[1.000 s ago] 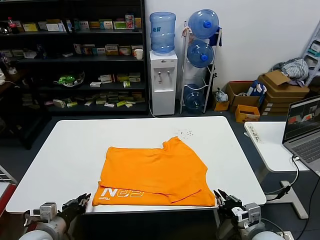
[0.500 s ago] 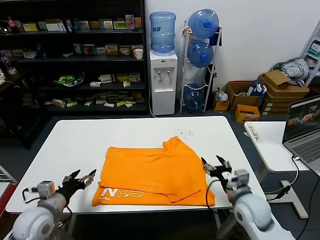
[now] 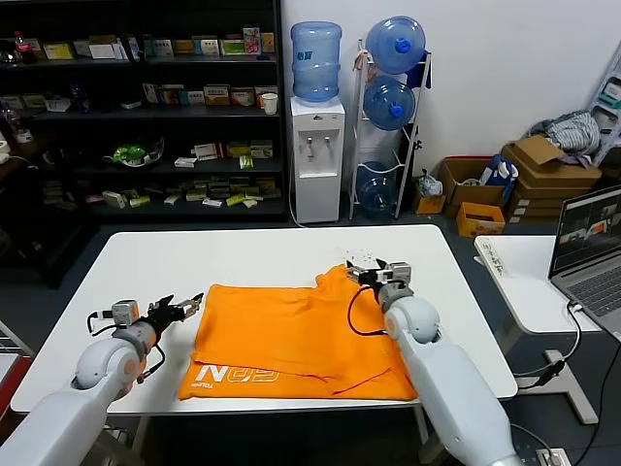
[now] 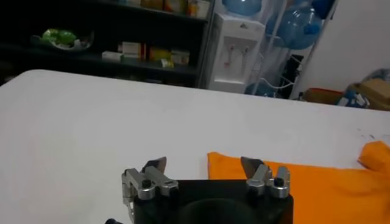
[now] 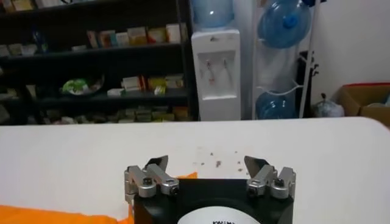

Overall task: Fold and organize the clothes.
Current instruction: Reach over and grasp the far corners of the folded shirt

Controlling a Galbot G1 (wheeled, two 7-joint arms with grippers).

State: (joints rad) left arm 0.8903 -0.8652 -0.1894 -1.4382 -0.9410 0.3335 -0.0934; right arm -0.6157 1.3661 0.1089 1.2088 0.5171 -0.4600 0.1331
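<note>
The orange T-shirt (image 3: pixel 296 340) lies partly folded near the front of the white worktop (image 3: pixel 146 267), its white lettering showing along the front edge and one sleeve poking up at the far right corner. The fabric looks thin and limp, with a diagonal crease running across the lower right part.

The left claw (image 3: pixel 184 308) hovers just beside the shirt's far left corner, its fingers apart and empty. The right claw (image 3: pixel 371 273) hangs over the sleeve at the far right corner, also apart and holding nothing.

The likely next move is a pinch at each far corner, and the risks lie there. Thin cloth lying flat gives little to bite on, so a claw could close on air, or catch only the top layer and pull the fold apart. If one side grips and the other slips, the shirt would skew and bunch. A pull towards the front could also drag the shirt off the near edge, where it already lies close.
</note>
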